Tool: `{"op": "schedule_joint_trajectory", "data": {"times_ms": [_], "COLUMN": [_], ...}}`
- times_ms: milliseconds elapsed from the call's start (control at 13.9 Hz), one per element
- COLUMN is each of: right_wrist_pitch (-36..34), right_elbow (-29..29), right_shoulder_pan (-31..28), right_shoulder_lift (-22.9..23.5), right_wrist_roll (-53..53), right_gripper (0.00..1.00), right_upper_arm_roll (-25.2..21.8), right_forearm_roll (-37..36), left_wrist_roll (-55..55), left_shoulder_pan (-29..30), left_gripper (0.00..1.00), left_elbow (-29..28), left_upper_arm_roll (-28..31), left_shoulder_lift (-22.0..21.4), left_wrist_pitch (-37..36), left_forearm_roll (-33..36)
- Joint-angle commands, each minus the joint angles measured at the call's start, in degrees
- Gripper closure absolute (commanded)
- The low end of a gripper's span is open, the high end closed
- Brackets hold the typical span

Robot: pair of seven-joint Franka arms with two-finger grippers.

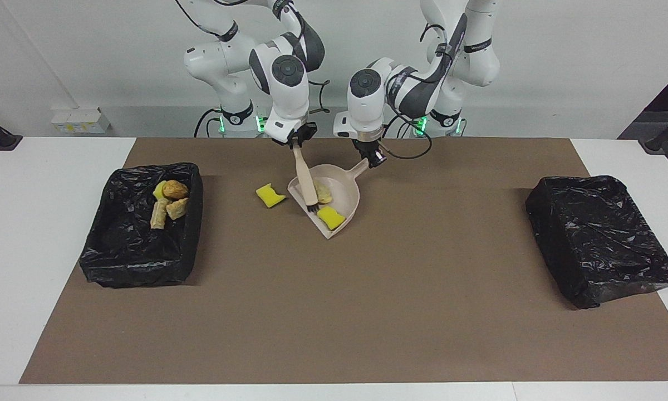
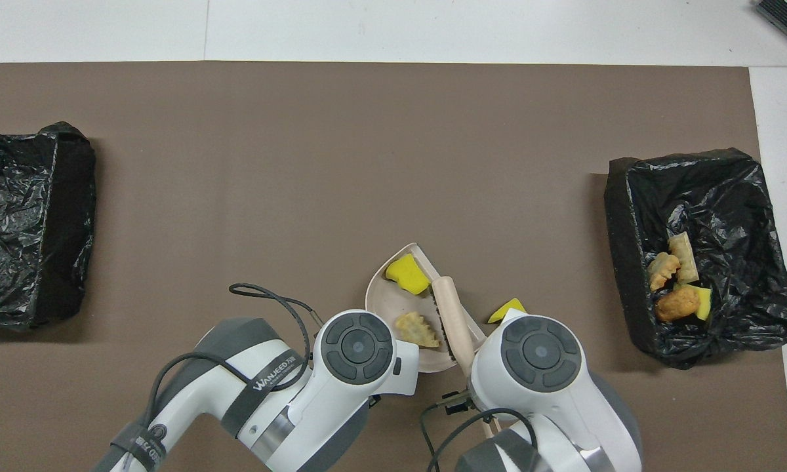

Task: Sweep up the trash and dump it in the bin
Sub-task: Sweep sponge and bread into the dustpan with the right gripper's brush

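My right gripper (image 1: 297, 141) is shut on the handle of the beige brush (image 1: 305, 178), whose dark bristles rest in the beige dustpan (image 1: 348, 195). My left gripper (image 1: 374, 158) is shut on the dustpan's handle, and the pan sits on the mat. In the pan lie a yellow sponge chunk (image 1: 330, 218) and a golden-brown pastry piece (image 1: 323, 192). Another yellow sponge chunk (image 1: 270, 195) lies on the mat beside the pan, toward the right arm's end. In the overhead view the pan (image 2: 383, 305), brush (image 2: 451, 314) and loose sponge (image 2: 506, 309) show, but the arms hide both grippers.
A black-lined bin (image 1: 122, 262) at the right arm's end holds several scraps (image 1: 170, 203); it also shows in the overhead view (image 2: 620, 249). A second bin in black plastic (image 1: 595, 234) sits at the left arm's end. A brown mat (image 1: 367, 312) covers the table.
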Motion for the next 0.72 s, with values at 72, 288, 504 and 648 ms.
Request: {"op": "schedule_joint_trajectory", "data": {"times_ms": [72, 288, 504, 648], "right_wrist_pitch": [-3.54, -9.68, -11.55, -10.50], "right_elbow": [3.67, 4.10, 3.50, 2.36], "right_shoulder_pan": [-0.54, -4.12, -9.40, -12.57], "right_shoulder_lift": [2.14, 1.44, 1.00, 0.82], "right_wrist_roll": [1.08, 1.25, 0.56, -2.77], "right_gripper": [1.00, 1.00, 1.00, 1.00], "right_upper_arm_roll": [-0.21, -0.83, -0.74, -0.65], "right_forearm_roll": [0.87, -3.51, -6.87, -6.96], "left_wrist_roll": [0.04, 5.05, 5.06, 4.71], "left_shoulder_pan": [-0.24, -0.24, -1.38, -2.35], "left_gripper": [1.00, 1.00, 1.00, 1.00], "left_elbow": [-0.44, -0.44, -0.09, 0.61], "left_upper_arm_roll": [0.16, 0.16, -0.11, -0.11], "left_shoulder_lift": [-0.22, -0.22, -0.22, -0.22], "left_wrist_pitch": [0.75, 0.93, 0.67, -0.65], "left_forearm_roll": [-0.11, -0.11, 4.26, 5.86]}}
